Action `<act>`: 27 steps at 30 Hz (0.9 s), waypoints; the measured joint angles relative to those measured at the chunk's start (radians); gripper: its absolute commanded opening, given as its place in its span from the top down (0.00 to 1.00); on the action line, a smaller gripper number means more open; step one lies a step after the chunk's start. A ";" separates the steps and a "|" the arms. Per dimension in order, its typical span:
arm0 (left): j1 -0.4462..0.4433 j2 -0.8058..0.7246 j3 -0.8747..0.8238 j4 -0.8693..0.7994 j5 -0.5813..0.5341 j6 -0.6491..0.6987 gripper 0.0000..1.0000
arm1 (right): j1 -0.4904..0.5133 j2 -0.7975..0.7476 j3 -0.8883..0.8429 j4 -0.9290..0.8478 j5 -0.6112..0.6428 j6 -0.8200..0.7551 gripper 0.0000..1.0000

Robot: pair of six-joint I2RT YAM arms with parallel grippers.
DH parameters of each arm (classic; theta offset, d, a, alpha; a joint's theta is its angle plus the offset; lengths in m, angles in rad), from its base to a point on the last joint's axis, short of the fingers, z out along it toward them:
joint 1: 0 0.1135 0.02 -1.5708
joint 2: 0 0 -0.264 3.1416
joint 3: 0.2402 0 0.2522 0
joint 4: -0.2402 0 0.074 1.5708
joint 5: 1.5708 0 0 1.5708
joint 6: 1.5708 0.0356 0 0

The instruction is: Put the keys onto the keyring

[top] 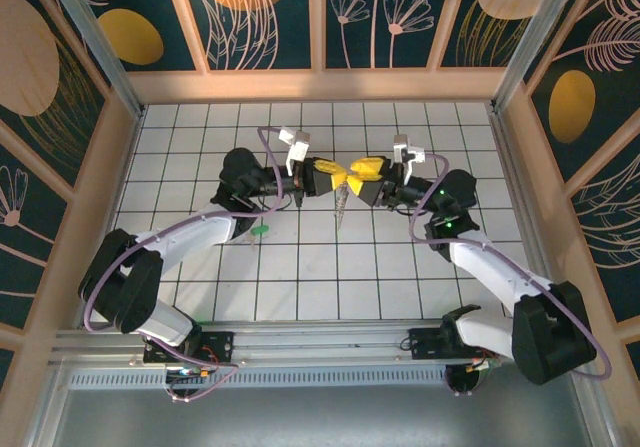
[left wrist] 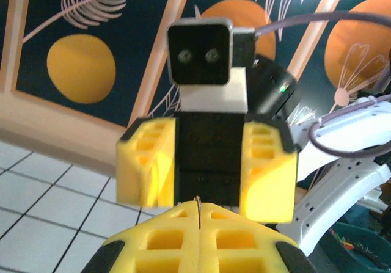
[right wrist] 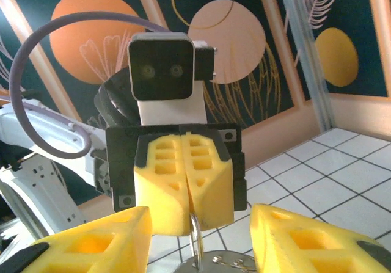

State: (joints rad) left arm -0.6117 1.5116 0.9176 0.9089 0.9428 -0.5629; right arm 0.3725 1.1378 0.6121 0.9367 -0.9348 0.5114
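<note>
The keyring (top: 342, 207) hangs over the tiled counter (top: 300, 277), pinched by the closed left end effector (top: 333, 175), probably to present its loop. A green-headed key (top: 260, 230) lies well apart.

Left wrist: the yellow pads (left wrist: 180, 215) clamp a thin wire, and the loop is hidden.

Right wrist: the right end effector (right wrist: 200, 224) stands open around the ring, whose bottom is cut off.

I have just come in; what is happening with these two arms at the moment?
The left tool is shut on the keyring, which hangs below it above the tiled table. The right tool faces it with jaws open, gripping nothing. A green-headed key lies on the table beside the left arm, not yet on the ring.
</note>
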 measured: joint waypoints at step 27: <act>0.000 -0.013 0.282 -0.877 0.050 0.613 1.00 | -0.039 -0.033 0.000 -0.318 -0.056 -0.218 0.51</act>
State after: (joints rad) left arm -0.6117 1.4986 1.1992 0.0322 0.9924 0.0498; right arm 0.3332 1.1049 0.6121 0.6189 -0.9909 0.2932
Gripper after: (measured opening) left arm 0.044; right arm 0.497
